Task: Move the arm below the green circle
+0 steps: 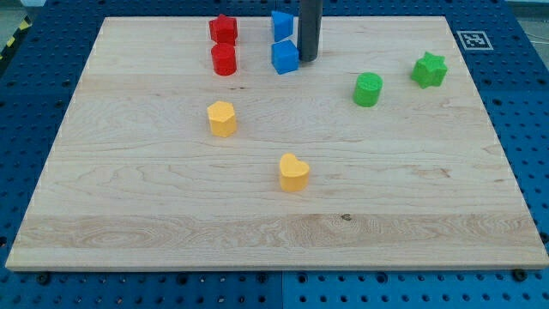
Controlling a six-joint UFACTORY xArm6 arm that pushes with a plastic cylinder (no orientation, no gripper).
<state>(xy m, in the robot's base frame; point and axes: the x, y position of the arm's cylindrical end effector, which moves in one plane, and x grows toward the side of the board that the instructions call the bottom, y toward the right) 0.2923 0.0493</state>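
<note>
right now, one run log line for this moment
my tip: right of blue cube | green circle: lower right of tip | not yet below it

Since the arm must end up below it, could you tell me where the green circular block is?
The green circular block sits on the wooden board's right half near the view's top, just left of the green star block, right of my tip.

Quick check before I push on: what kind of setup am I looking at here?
Likely a robotics lab test bench: a wooden board of small coloured blocks sits on a blue perforated table, with a fiducial marker at the board's corner. My tip is beside the blue cube.
</note>
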